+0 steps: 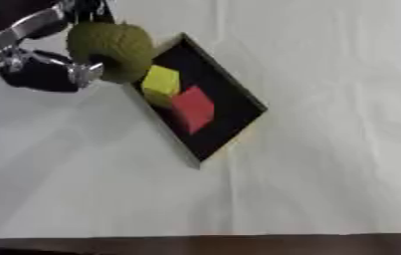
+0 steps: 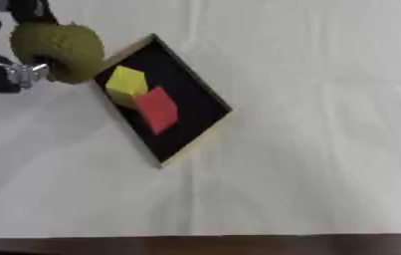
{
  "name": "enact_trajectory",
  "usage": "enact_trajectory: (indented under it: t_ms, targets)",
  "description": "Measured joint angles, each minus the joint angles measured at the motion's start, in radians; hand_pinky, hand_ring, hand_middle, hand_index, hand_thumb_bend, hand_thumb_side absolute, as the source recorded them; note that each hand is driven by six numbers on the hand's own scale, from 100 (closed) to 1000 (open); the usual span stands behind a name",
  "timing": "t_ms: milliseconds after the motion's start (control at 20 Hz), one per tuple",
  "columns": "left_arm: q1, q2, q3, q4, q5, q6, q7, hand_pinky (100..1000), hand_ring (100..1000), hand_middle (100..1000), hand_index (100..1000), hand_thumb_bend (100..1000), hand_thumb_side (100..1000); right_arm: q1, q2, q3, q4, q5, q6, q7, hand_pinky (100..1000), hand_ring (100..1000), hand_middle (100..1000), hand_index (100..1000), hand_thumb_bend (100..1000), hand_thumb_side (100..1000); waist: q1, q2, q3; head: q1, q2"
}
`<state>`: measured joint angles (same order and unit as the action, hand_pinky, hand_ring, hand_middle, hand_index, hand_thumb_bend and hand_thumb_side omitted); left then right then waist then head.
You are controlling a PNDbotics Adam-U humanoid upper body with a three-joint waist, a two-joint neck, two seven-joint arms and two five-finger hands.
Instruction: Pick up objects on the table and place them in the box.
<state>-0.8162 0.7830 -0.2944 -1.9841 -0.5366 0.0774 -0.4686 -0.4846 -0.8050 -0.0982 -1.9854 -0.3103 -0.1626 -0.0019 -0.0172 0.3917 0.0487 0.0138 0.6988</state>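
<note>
White tabletop, covered by a pale cloth with faint creases; a dark edge runs along the bottom of both views. On it, left of centre, lies a shallow black box, rectangular, set askew with one corner pointing to the upper left and its long sides running down to the lower right. Its rim shows a light tan edge along the lower right side.

The left robot hand enters from the upper left corner, black with silver parts, its arm reaching in from the view's left edge. Its fingers are curled round an olive-green, rough-skinned rounded object, which it holds at the box's upper left corner, overlapping the rim there; whether the object touches the box cannot be told.

Inside the box, near its upper end, lies a yellow block. Just beside it, toward the box's middle, lies a red block; the two appear to touch.

The right robot hand shows in neither view.
</note>
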Motion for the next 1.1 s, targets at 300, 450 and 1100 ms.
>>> enact_trajectory:
  t_ms: [300, 450, 1100]
  targets:
    - [-0.122, -0.115, -0.052, 0.07, 0.047, 0.02, -0.083, 548, 523, 517, 637, 100, 178, -0.01, 0.002, 0.001, 0.0, -0.003, 0.006, 0.002, 984, 822, 653, 748, 100, 516, 0.004, -0.006, -0.002, 0.0, 0.005]
    - [-0.16, -0.164, -0.081, 0.156, 0.04, 0.002, -0.114, 553, 528, 521, 642, 100, 185, -0.016, 0.004, 0.001, 0.0, -0.005, 0.008, 0.004, 984, 822, 653, 748, 100, 517, 0.004, -0.007, -0.006, 0.002, 0.011]
    - [-0.22, -0.337, -0.104, 0.529, -0.15, -0.123, -0.065, 580, 553, 544, 661, 100, 201, -0.027, 0.023, 0.002, 0.0, -0.011, 0.023, 0.012, 988, 821, 649, 746, 100, 521, 0.003, -0.003, -0.019, 0.012, 0.012]
